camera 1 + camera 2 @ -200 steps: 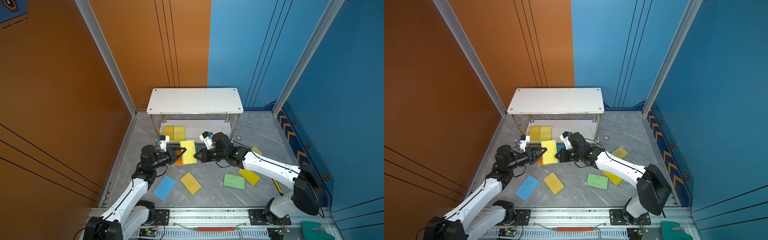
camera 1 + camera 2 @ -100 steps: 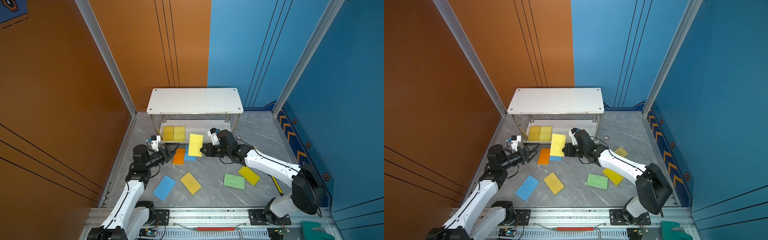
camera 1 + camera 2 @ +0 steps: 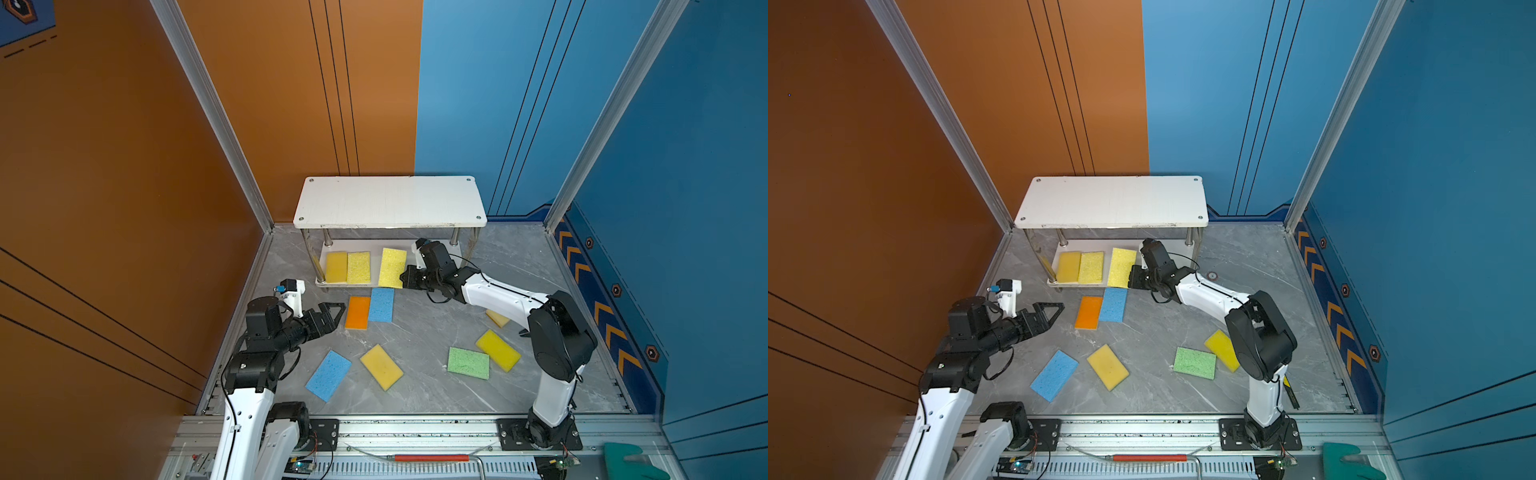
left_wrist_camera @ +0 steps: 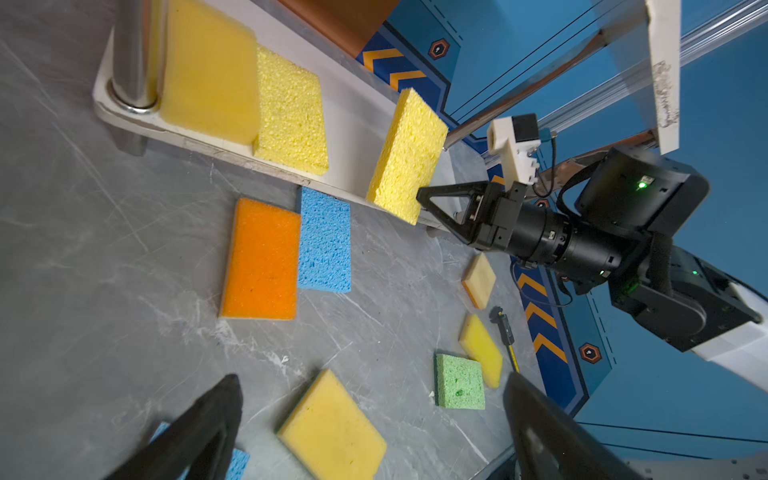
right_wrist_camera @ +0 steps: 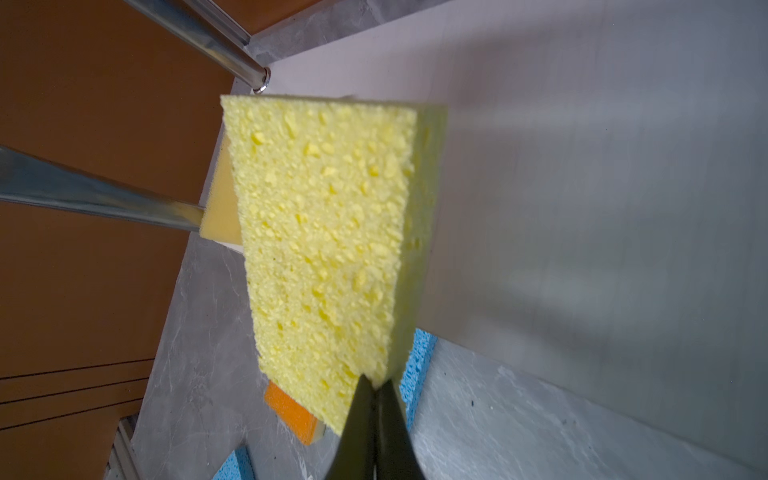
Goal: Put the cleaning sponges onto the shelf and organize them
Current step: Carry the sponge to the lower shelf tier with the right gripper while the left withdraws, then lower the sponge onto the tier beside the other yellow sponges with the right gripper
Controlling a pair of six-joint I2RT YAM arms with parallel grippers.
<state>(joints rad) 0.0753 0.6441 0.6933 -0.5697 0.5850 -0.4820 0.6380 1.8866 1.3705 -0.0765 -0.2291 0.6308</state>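
Note:
The shelf (image 3: 390, 201) stands at the back, and two yellow sponges (image 3: 347, 267) lie flat on its lower board (image 4: 353, 137). My right gripper (image 3: 405, 277) is shut on the corner of a pale yellow sponge (image 5: 328, 249), which it holds tilted over that board's front edge (image 3: 1121, 268). My left gripper (image 3: 338, 309) hangs open and empty at the left, above the floor (image 4: 372, 377). On the floor lie loose sponges: orange (image 3: 358, 312), blue (image 3: 381, 304), a second blue (image 3: 329, 375), yellow (image 3: 381, 366), green (image 3: 468, 363), yellow (image 3: 498, 350) and pale tan (image 3: 497, 318).
A thin yellow-and-black tool (image 4: 505, 328) lies on the floor beside the right arm's base. A green glove (image 3: 631, 461) and a red-handled tool (image 3: 430, 458) lie on the front rail. The walls stand close behind the shelf and at both sides.
My left gripper let go of the yellow sponge, opened and drew back to the left. My right gripper carried that sponge from the middle of the floor back to the shelf's lower board.

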